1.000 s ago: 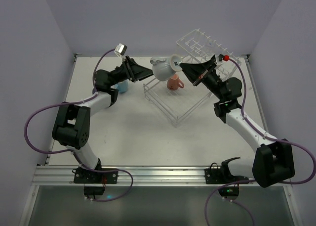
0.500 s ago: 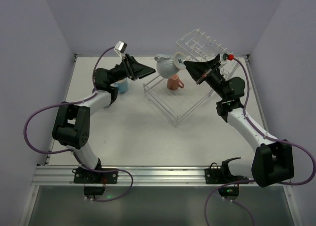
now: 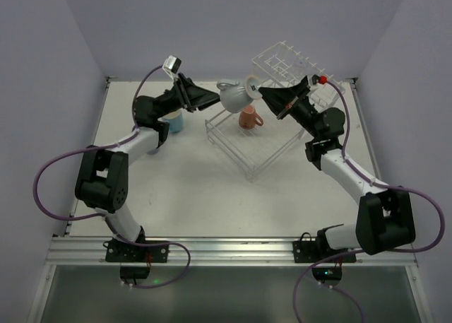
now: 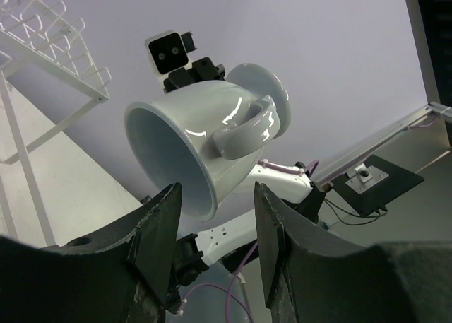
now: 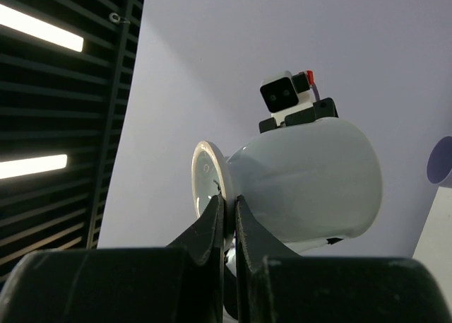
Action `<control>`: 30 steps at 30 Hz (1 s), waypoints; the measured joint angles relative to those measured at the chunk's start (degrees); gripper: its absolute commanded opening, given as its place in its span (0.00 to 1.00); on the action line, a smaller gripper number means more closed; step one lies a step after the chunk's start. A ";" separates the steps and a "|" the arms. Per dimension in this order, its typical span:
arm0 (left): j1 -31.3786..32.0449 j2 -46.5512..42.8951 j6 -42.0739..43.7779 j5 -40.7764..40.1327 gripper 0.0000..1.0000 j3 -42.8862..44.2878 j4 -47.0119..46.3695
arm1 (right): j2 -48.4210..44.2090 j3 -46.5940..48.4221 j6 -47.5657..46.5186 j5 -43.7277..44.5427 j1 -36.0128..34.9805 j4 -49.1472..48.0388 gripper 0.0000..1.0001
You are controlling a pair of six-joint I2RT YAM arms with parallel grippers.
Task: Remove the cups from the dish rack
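Note:
A grey-blue cup (image 3: 236, 95) hangs on its side in mid-air above the dish rack's (image 3: 248, 153) near-left corner. My right gripper (image 3: 258, 90) is shut on its foot rim, the pads pinching the thin rim (image 5: 212, 174) while the cup body (image 5: 311, 181) bulges to the left. My left gripper (image 3: 214, 97) is open, level with the cup's mouth (image 4: 169, 153); its fingers (image 4: 159, 224) stand just short of the rim, not touching. A salmon-pink cup (image 3: 248, 116) sits in the rack's basket. A light blue cup (image 3: 174, 121) stands on the table beside the left arm.
The rack's raised tier of clear pegs (image 3: 282, 61) stands at the back right, also seen at the upper left of the left wrist view as the tier (image 4: 49, 47). A lavender rounded shape (image 5: 440, 160) shows at the right edge of the right wrist view. Walls close in on three sides.
The right gripper has kept the grey-blue cup about where it was. The left gripper has risen a little to the cup's mouth. Neither gripper's opening has changed.

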State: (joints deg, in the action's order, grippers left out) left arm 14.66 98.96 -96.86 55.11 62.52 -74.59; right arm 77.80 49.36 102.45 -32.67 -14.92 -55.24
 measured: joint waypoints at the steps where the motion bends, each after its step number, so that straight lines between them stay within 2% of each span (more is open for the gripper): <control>1: 0.00 0.00 -0.11 -0.09 0.50 0.04 0.00 | 0.26 0.17 0.11 -0.13 0.00 -0.26 0.00; 13: 0.46 0.22 -2.34 -2.67 0.48 0.37 0.02 | 9.20 2.51 4.76 -1.81 -0.52 -9.40 0.00; 19: 1.57 0.22 -3.21 -4.39 0.41 0.37 0.09 | 12.79 3.19 8.59 -1.75 -0.83 -14.73 0.00; 22: 2.01 0.22 -4.15 -5.11 0.33 0.37 0.11 | 14.14 3.30 10.27 -1.57 -0.85 -16.11 0.00; 24: 2.05 0.22 -4.81 -5.77 0.08 0.37 0.24 | 14.73 3.48 11.02 -1.55 -0.92 -16.61 0.00; 25: 2.05 0.22 -5.25 -6.05 0.00 0.37 0.33 | 14.86 3.58 11.39 -1.51 -0.98 -16.74 0.00; 28: 2.32 -0.15 -6.86 -7.23 0.00 0.63 -1.05 | 15.45 3.80 12.31 -1.75 -1.16 -16.24 0.00; 29: 2.32 -0.17 -7.50 -7.41 0.00 0.63 -1.07 | 15.56 4.22 12.50 -2.05 -1.16 -16.35 0.19; 30: 2.29 -0.17 -7.82 -7.61 0.00 0.63 -1.07 | 15.56 4.55 12.61 -2.27 -1.16 -16.26 0.31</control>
State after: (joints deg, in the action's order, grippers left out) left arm 16.95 98.78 -104.68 47.51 63.16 -75.66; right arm 93.36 53.91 115.07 -34.94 -16.08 -71.50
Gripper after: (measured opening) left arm 0.042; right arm 0.073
